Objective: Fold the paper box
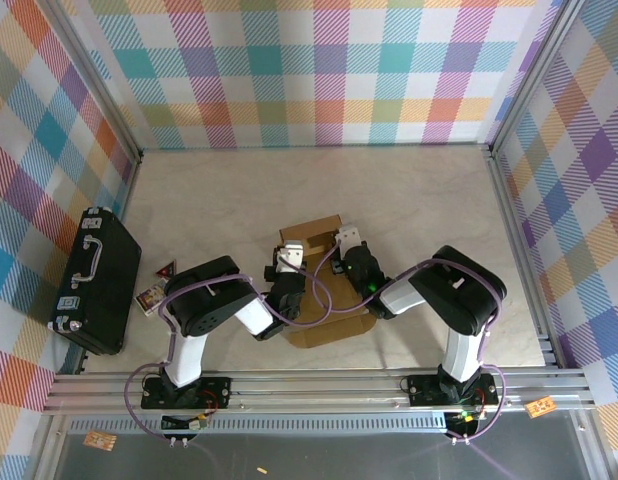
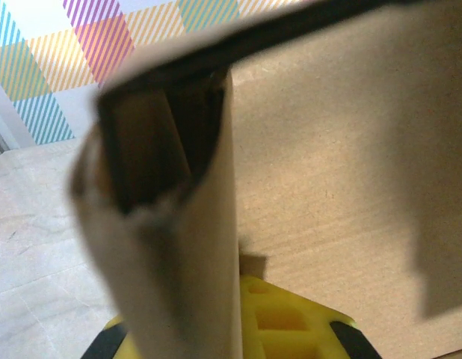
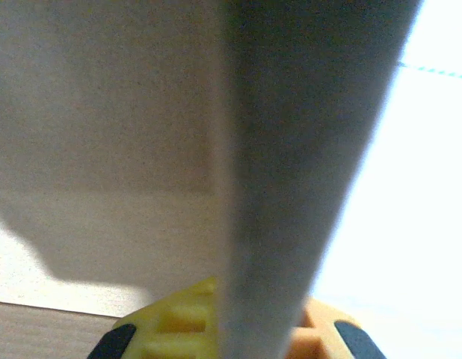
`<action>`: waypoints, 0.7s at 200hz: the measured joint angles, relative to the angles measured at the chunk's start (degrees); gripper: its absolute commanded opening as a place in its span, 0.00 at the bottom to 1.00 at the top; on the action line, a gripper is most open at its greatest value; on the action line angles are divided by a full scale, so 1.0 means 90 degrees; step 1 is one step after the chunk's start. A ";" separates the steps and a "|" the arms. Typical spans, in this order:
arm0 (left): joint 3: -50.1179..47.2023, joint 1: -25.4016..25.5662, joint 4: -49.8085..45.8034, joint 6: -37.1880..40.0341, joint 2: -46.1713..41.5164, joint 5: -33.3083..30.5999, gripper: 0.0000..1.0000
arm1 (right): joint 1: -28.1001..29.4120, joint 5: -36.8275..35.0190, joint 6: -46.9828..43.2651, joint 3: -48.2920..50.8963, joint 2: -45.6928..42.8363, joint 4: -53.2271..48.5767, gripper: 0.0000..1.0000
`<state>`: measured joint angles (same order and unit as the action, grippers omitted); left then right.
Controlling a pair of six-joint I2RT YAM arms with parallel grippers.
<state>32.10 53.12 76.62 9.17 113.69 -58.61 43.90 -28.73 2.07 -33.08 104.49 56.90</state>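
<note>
The brown box (image 1: 332,312) sits on the worktop (image 1: 429,190) about midway between its left and right edges, closer to the near edge than the far one, right in front of the 2 arms. It is only partly folded, with panels standing up off the sheet. The left gripper (image 1: 288,260) is clamped on 1 raised flap on the box's left side; from its wrist camera the cardboard (image 2: 328,187) curls up between the fingers, with a yellow pad (image 2: 279,320) just below it. The right gripper (image 1: 347,243) is closed on a flap on the box's right side, and its wrist camera sees that flap (image 3: 283,187) edge-on, running between a yellow pad (image 3: 179,323) and an orange one. A black case (image 1: 94,282) lies along the worktop's left edge, with 2 small cards (image 1: 156,290) just beside it, well apart from the box.
</note>
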 measured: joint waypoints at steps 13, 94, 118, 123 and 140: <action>0.0000 0.0002 0.0063 0.0002 0.0039 -0.0039 0.21 | 0.0002 0.0000 0.0053 0.0007 0.0000 0.0000 0.00; -0.0126 0.0039 0.0005 -0.0010 0.0525 -0.0126 0.14 | 0.0143 0.0058 0.0493 0.0134 -0.0090 0.0002 0.00; 0.0053 0.0017 0.0119 -0.0041 0.0542 -0.0391 0.00 | 0.0168 0.0019 0.0697 0.0134 -0.0090 -0.0015 0.00; 0.0085 0.0000 0.0102 -0.0017 0.0542 -0.0403 0.00 | 0.0168 0.0015 0.0729 0.0134 -0.0092 -0.0024 0.00; 0.0129 -0.0002 0.0066 0.0087 0.0539 -0.0430 0.00 | 0.0168 -0.0015 0.0831 0.0131 -0.0126 -0.0097 0.04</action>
<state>33.26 53.10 77.21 9.96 118.54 -62.48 45.41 -28.86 9.54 -31.90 103.35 56.03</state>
